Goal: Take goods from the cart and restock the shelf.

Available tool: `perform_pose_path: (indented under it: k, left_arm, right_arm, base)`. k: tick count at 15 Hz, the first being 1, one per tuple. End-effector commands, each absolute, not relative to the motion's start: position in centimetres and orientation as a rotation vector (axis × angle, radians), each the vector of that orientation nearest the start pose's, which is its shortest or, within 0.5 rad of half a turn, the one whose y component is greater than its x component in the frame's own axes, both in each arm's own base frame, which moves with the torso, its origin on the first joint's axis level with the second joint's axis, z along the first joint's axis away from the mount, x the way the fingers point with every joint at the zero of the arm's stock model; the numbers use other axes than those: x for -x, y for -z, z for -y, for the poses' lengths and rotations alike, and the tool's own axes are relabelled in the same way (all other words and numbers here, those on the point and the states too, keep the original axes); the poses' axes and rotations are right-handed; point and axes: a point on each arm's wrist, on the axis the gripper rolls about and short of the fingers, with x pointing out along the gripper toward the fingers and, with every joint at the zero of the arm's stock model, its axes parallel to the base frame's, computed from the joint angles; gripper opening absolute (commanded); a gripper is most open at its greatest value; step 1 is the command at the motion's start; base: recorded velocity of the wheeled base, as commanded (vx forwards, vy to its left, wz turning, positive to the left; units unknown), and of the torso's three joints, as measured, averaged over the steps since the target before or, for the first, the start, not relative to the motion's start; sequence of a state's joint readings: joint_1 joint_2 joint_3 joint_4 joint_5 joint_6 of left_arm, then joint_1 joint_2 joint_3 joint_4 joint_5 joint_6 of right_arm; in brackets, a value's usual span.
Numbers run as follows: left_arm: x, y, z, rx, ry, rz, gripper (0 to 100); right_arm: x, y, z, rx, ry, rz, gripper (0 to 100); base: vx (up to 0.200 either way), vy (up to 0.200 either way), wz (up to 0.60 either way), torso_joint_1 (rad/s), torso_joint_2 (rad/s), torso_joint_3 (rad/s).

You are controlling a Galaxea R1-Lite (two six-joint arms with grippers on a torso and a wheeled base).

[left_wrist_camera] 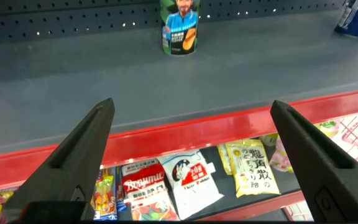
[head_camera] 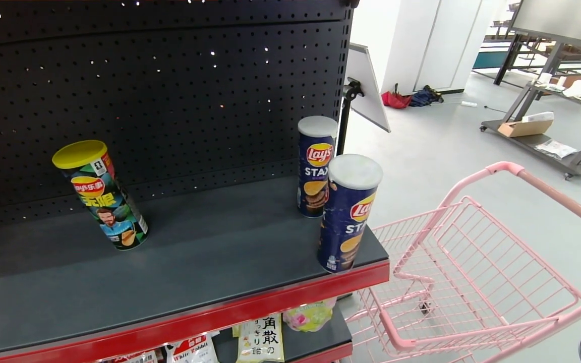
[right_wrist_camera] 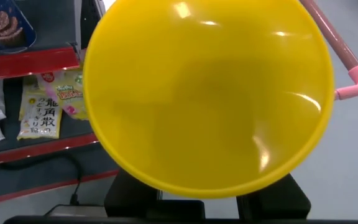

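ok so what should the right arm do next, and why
Probably raise the held can toward the shelf, aiming for the bare stretch between the green can and the blue cans. Its yellow lid sits right up at the right wrist camera, so it seems gripped, and it hangs low beside the cart. The left gripper is open by the shelf edge.

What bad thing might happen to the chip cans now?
1. The front blue can stands at the shelf's front corner, beside the pink cart; a bump might tip it off.
2. The yellow-lidded can in the right gripper probably has to come in from that side, so it might knock the front blue can or the back blue can.
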State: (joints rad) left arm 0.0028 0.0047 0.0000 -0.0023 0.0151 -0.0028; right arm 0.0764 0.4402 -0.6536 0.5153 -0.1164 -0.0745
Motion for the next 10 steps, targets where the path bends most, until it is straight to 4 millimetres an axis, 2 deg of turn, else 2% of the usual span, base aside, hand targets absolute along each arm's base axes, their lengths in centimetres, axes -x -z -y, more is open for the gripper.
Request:
perform_pose_path:
  k: [1, 3, 7, 10]
  left_arm:
    - [2.25, -7.59, -0.03, 0.003, -0.018, -0.002, 100]
    - [2.25, -7.59, -0.03, 0.003, -0.018, -0.002, 100]
    - [2.25, -7.59, -0.03, 0.0, -0.018, -0.002, 100]
    - [2.25, -7.59, -0.03, 0.0, -0.018, -0.002, 100]
  right_arm:
    - [1.72, -20.48, 0.39, 0.106, 0.026, -0.316, 0]
    - [1.92, -20.06, 0.41, 0.123, 0.028, -0.316, 0]
    - [2.07, -19.85, 0.42, 0.132, 0.025, -0.313, 0]
    - [2.14, -19.61, 0.43, 0.145, 0.023, -0.314, 0]
  base:
    - [0.0, 0.0, 0.0, 0.159, -0.36, -0.203]
    - [0.0, 0.0, 0.0, 0.161, -0.36, -0.2]
    - [0.0, 0.0, 0.0, 0.01, -0.03, -0.013]
    - [-0.2, 0.0, 0.0, 0.006, 0.01, -0.001]
